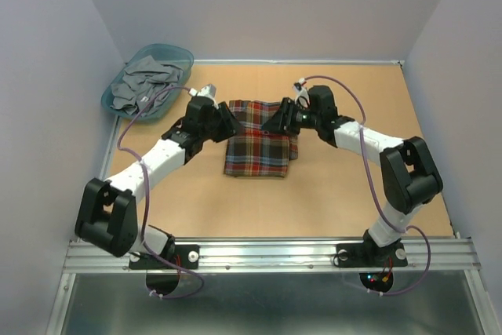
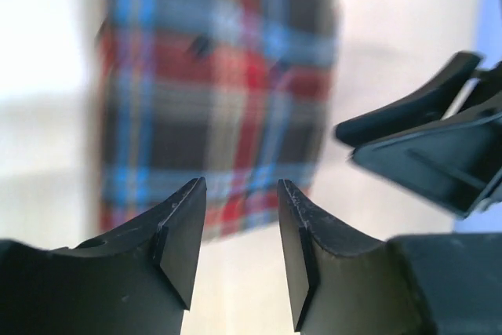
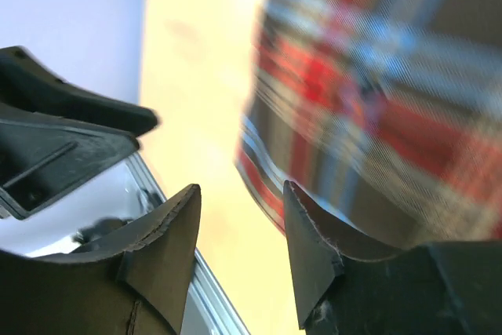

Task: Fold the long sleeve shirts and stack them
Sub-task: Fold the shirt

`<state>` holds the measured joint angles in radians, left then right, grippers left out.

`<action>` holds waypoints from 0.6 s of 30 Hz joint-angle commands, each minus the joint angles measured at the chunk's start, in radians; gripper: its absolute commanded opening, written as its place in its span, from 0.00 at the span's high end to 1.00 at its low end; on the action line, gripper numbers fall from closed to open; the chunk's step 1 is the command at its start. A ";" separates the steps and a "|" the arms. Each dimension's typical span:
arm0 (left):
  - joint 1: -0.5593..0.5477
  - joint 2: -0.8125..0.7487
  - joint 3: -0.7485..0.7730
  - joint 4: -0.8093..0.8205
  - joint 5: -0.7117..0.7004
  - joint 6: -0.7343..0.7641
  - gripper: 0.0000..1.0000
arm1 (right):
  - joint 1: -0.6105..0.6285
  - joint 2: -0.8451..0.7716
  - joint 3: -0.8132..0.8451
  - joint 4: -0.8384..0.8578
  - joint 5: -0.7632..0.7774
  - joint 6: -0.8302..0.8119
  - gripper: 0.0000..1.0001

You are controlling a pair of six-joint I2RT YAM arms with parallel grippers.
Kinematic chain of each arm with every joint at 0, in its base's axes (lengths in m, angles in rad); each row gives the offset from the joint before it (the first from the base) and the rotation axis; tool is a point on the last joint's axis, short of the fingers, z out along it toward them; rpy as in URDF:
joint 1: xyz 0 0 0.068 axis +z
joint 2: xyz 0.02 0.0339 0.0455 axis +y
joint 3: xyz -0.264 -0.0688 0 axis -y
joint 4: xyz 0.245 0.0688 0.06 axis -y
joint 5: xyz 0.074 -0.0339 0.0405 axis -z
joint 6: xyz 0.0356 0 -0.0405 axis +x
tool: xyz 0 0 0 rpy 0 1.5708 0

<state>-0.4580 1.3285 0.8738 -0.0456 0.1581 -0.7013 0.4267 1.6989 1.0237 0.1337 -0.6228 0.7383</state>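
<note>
A plaid long sleeve shirt in red, brown, navy and yellow lies folded into a rectangle on the brown table. It also shows in the left wrist view and the right wrist view. My left gripper hovers over the left part of the shirt, open and empty. My right gripper hovers over the middle of the shirt, open and empty. The right gripper's finger shows at the right of the left wrist view.
A teal plastic basket with grey clothes stands at the far left corner. White walls enclose the table on three sides. A metal rail runs along the near edge.
</note>
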 commanded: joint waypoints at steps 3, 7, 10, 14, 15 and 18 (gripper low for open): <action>0.001 0.199 0.139 0.170 0.026 0.002 0.51 | 0.001 0.117 0.176 0.058 0.034 0.042 0.48; 0.030 0.380 0.169 0.240 0.026 0.002 0.51 | -0.046 0.229 0.116 0.222 0.006 0.131 0.50; 0.056 0.490 0.157 0.295 0.026 0.002 0.51 | -0.072 0.324 0.052 0.340 -0.003 0.188 0.51; 0.088 0.558 0.116 0.351 0.092 -0.078 0.70 | -0.114 0.366 -0.006 0.357 0.023 0.147 0.52; 0.093 0.554 0.108 0.354 0.096 -0.076 0.70 | -0.123 0.361 -0.011 0.356 0.017 0.135 0.52; 0.094 0.480 0.097 0.351 0.104 -0.066 0.69 | -0.143 0.303 0.004 0.336 0.008 0.115 0.51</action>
<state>-0.3717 1.8687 1.0054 0.3111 0.2661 -0.7689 0.3077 2.0457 1.0447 0.4789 -0.6548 0.9054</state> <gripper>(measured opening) 0.299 0.481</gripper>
